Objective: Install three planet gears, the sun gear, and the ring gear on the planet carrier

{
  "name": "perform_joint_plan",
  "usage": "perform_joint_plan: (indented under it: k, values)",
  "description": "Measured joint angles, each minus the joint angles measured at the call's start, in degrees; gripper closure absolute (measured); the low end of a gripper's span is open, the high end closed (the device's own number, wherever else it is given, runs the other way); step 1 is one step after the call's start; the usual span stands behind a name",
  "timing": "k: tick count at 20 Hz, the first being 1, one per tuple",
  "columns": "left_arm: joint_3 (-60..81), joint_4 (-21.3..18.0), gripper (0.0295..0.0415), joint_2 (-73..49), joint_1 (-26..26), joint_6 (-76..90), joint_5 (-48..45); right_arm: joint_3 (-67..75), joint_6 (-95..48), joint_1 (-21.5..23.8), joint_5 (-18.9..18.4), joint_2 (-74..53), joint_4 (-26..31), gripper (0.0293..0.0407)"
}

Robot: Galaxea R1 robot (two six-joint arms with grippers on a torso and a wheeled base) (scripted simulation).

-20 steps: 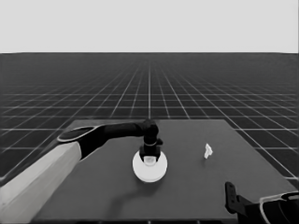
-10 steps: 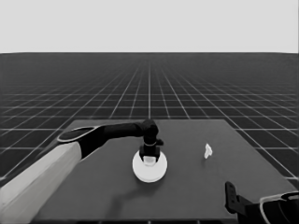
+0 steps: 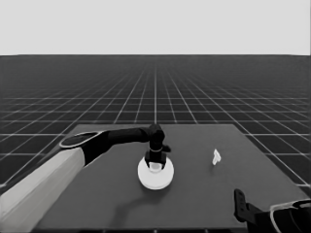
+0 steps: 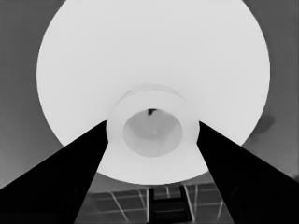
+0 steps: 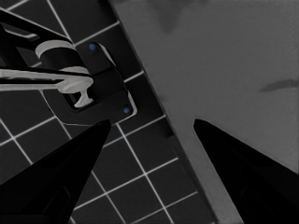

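**Left hand rests on the hub of the large disc, little changed**

Since the picture of half a second ago we see almost no movement: the left arm still reaches in over the dark worktop [image 3: 194, 194], and its left hand [image 3: 155, 156] remains over the middle of the large white round disc with a raised hub, the larger round part [image 3: 155, 175]. That disc lies flat near the worktop's centre, where it lay before.

In the left wrist view the left hand [image 4: 152, 133] has its two black fingers [image 4: 79, 163] spread just wide enough to sit on either side of the raised hub of the larger round part [image 4: 154, 60], each pressed against the hub's outer wall, so we read it as clamped on the hub. The hub's central hole shows between them.

A thin white piece [image 3: 216, 156] stands alone well to the right of the disc.

The right hand [image 3: 239, 204] waits at the worktop's near right corner; in its own wrist view the right hand [image 5: 152, 135] has its fingers wide apart with nothing between them, above the worktop's edge [image 5: 187, 140].
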Motion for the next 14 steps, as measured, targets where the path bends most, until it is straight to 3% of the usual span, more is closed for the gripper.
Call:
perform_joint_plan:
  k: [14]
  values:
    - [0.01,-0.02,0.0362,0.05,0.13,7.00,-0.11,0.00,0.00,0.00,0.00,0.00,0.00,0.0315]
